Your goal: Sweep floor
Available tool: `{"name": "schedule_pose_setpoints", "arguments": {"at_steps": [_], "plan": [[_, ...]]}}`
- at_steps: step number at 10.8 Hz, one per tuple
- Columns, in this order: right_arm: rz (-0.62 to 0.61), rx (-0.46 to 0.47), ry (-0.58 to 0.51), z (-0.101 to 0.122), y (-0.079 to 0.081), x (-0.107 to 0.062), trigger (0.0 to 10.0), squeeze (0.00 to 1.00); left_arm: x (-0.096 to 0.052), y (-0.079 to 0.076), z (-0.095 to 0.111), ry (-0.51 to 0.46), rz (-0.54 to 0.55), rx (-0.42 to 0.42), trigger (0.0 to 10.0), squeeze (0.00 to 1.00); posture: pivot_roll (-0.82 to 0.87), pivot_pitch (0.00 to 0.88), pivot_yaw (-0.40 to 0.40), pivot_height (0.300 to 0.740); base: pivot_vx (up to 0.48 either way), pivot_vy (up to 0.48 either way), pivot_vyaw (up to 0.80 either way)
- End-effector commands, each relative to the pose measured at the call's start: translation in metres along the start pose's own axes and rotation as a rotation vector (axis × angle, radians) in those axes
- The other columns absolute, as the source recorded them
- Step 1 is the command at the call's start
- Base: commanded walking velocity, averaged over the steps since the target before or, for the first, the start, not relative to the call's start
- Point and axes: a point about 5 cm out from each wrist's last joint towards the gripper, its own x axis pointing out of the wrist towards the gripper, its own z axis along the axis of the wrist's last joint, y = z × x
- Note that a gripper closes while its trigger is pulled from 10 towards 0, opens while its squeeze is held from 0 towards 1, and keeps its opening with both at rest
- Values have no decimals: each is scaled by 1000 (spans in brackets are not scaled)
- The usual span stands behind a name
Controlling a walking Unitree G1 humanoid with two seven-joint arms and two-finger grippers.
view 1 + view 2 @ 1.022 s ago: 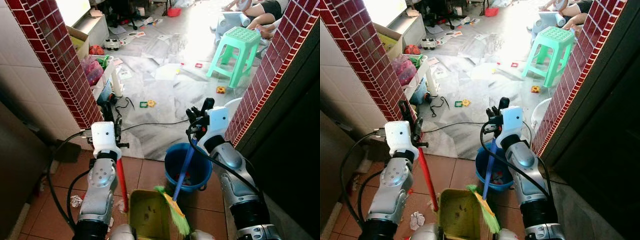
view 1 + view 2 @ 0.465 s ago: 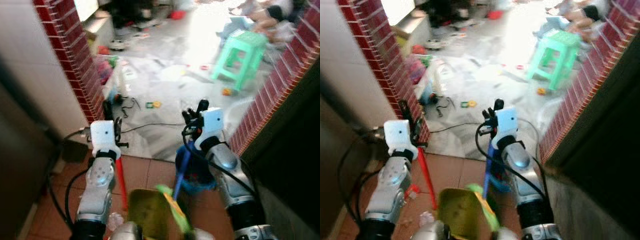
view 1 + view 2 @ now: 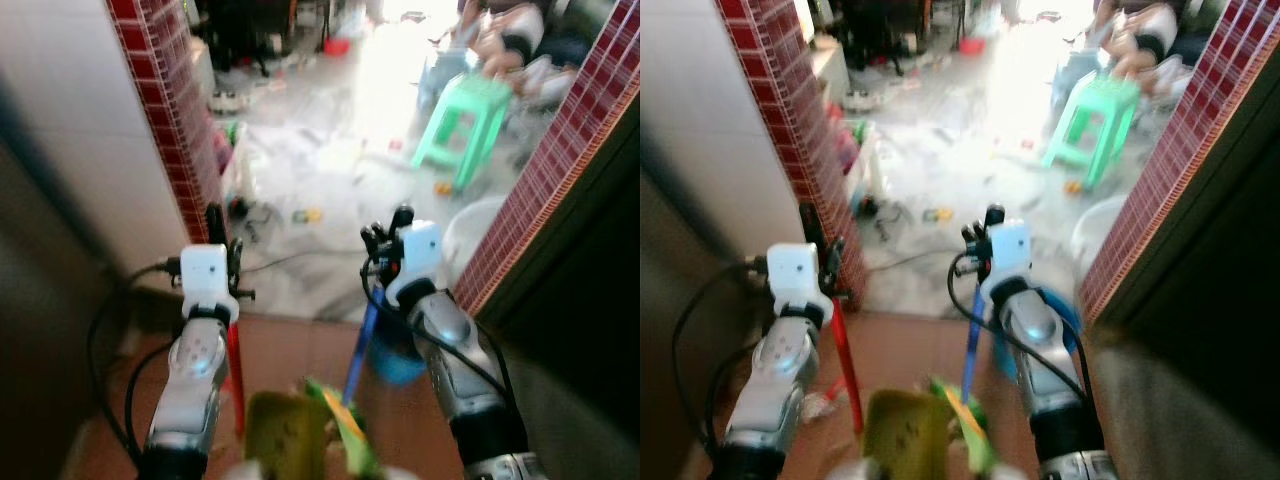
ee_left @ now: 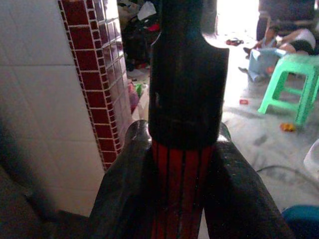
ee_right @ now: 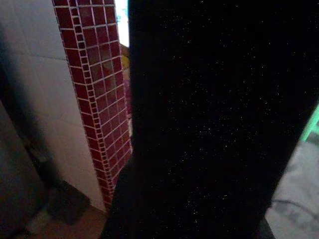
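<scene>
The left gripper point(image 3: 218, 232) clamps the red dustpan handle point(image 3: 235, 375); the right gripper point(image 3: 385, 233) grips the blue broom handle point(image 3: 361, 345). Red-tiled pillars point(image 3: 172, 120) flank the doorway. A blue bucket point(image 3: 405, 360) sits lower right, contents blurred; the yellow-green dustpan point(image 3: 285, 445) hangs bottom centre.

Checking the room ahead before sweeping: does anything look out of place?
Yes. Small toys and papers lie scattered over the pale floor around the green stool, and a black cable trails across the doorway.
</scene>
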Motion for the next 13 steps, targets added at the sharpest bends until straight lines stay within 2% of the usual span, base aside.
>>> {"name": "schedule_pose_setpoints", "arguments": {"at_steps": [1,5,8,10,13], "plan": [[-18,-1,17,-2,-5,-2,10000,0,3,-9,16,-74,-41,-13,10000,0,-22,0,35,740,0,0,0],[-26,-20,31,-5,-6,0,10000,0,4,-11,19,-86,-67,-16,10000,0,-17,0,31,740,0,0,0],[-72,-90,14,-2,-11,1,10000,0,4,-11,18,-79,-65,2,10000,0,-14,0,31,740,0,0,0],[-115,-169,0,0,-18,-1,10000,0,6,-4,26,-116,-26,21,10000,0,-17,0,38,740,0,0,0],[-135,-179,-14,0,-18,-1,10000,0,9,-6,33,-138,-22,26,10000,0,-14,0,37,740,0,0,800]]}}
